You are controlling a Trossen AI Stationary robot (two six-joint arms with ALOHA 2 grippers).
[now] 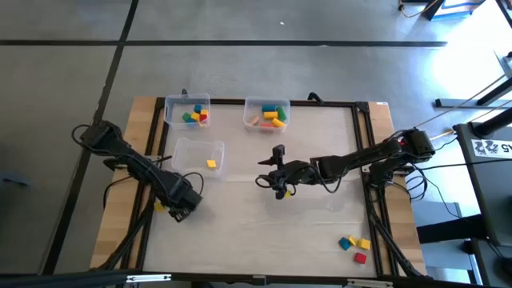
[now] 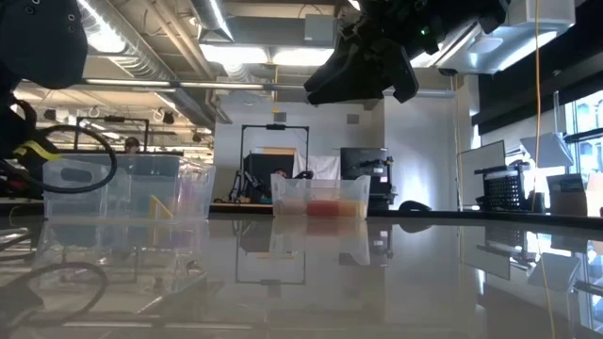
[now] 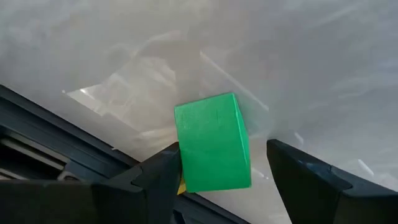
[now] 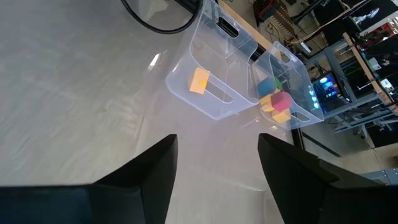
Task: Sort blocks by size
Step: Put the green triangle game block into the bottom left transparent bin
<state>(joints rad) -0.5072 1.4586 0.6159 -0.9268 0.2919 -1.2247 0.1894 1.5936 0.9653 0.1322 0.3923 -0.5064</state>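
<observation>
Left gripper point(image 3: 217, 180) at the table's point(image 1: 264, 232) left edge, jaws apart; a green block point(image 3: 213, 142) sits between them against one finger, with a sliver of something yellow half hidden behind it. Right gripper point(image 4: 214, 165) mid-table, jaws apart, nothing between. Three clear bins point(image 1: 199, 154) hold blocks; contents blur in the low view. Four loose blocks point(image 1: 354, 246) lie near the front right corner.

A robotics lab or workshop, open and industrial

Beyond the table point(image 2: 396, 282), the low view shows exposed ceiling ducts point(image 2: 141, 56) and strip lights point(image 2: 254, 52); behind the table stand monitors point(image 2: 363, 169), a dark frame stand point(image 2: 273, 155) and cluttered benches, with cables nearby.
</observation>
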